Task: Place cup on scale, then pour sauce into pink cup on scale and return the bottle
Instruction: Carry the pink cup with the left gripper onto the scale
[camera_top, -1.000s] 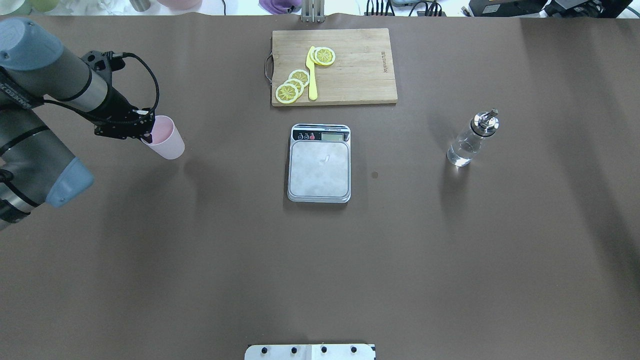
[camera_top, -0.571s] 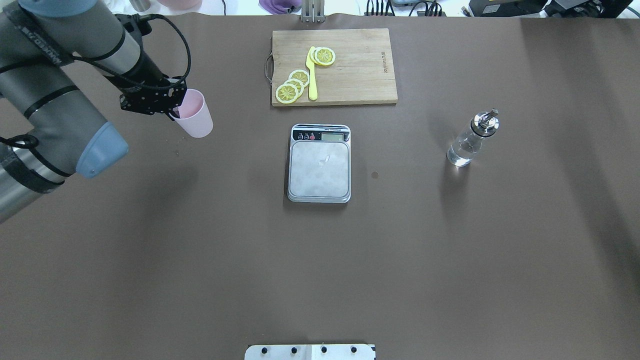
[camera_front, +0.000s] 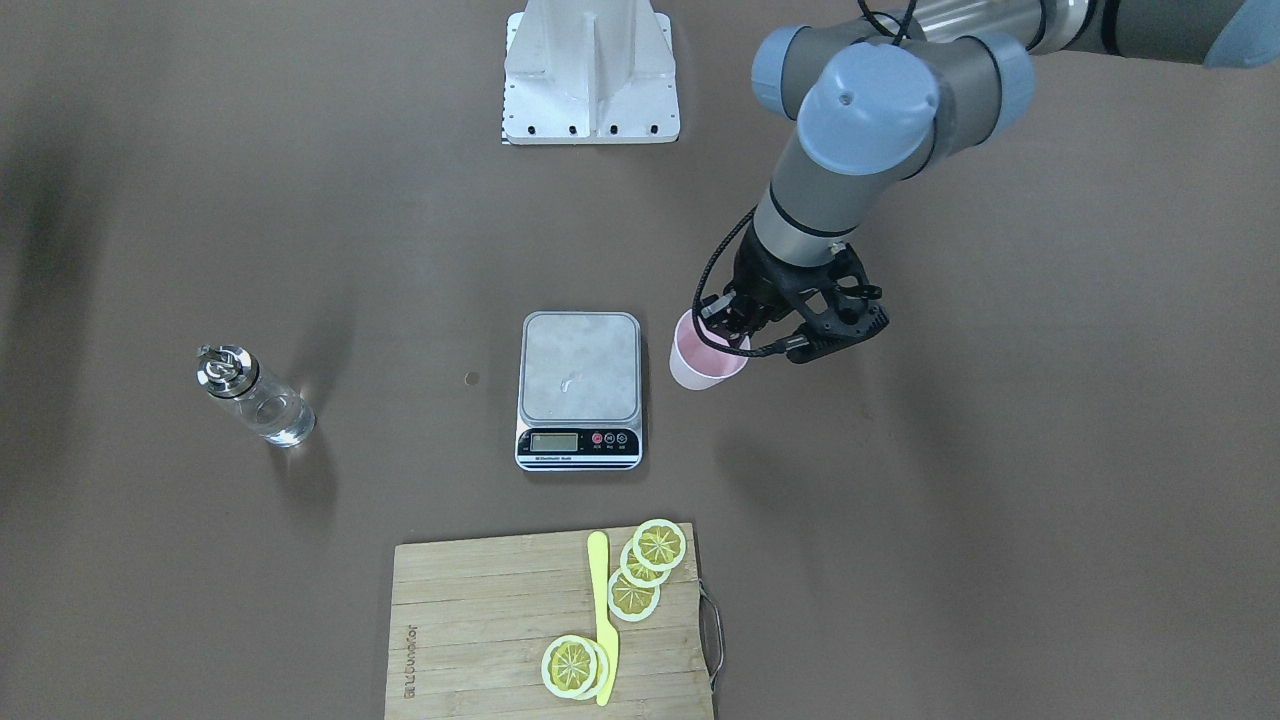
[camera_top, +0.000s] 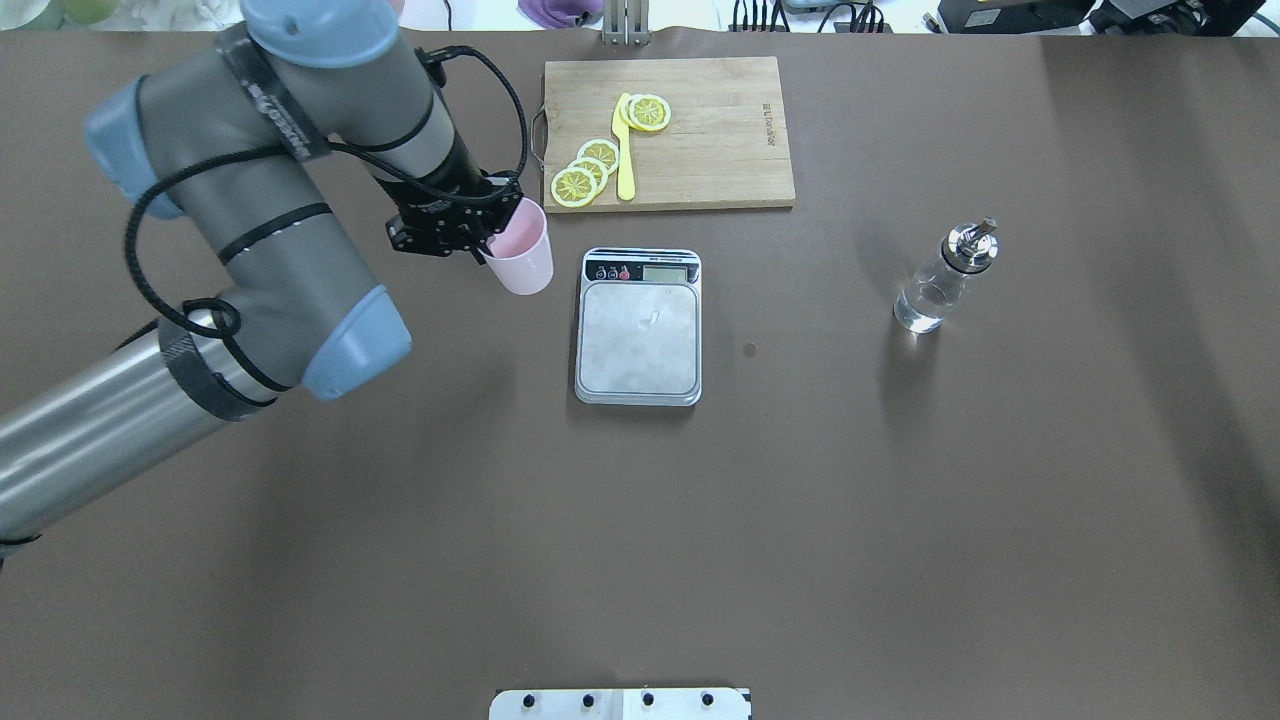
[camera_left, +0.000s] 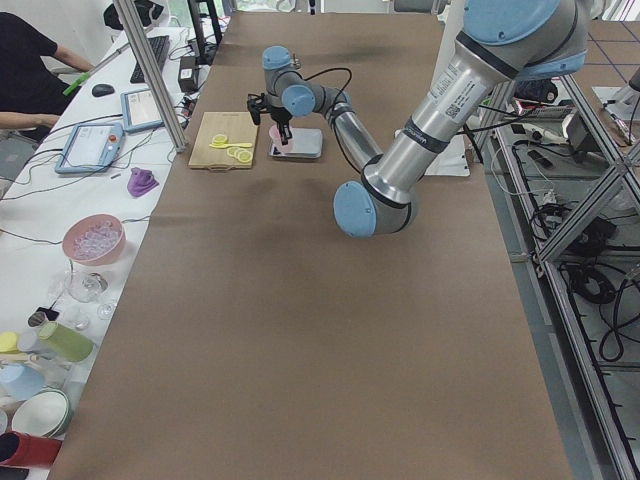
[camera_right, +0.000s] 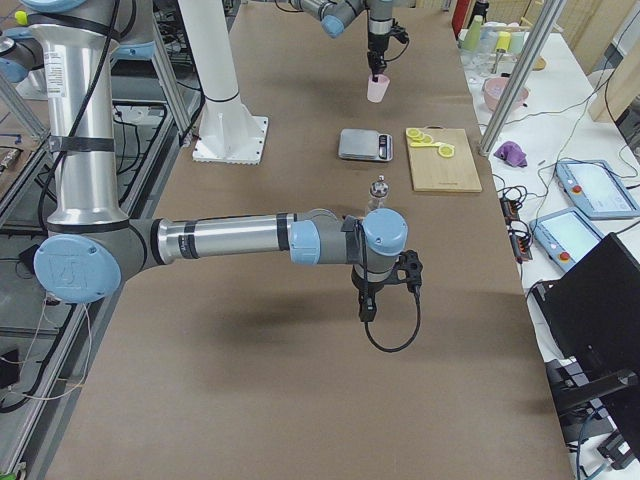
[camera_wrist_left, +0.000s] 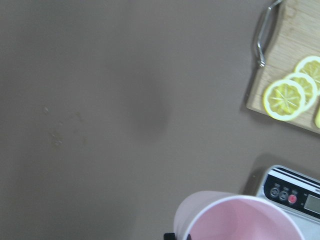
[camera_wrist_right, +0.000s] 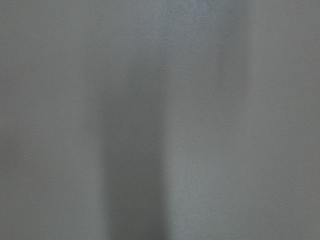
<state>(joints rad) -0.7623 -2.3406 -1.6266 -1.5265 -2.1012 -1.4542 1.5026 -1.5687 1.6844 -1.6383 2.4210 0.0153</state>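
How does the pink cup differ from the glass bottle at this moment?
The pink cup is opaque with an open top; the glass bottle is clear and closed by a silver cap. The left hand grips the pink cup by its rim, while the glass bottle stands free on the table. They are on opposite sides of the scale. Both are upright, and neither is on the scale.

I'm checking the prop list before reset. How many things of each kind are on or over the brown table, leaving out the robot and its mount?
Pink cup: 1
Scale: 1
Glass bottle: 1
Cutting board: 1
Yellow knife: 1
Lemon slices: 5, some overlapping
Total: 10
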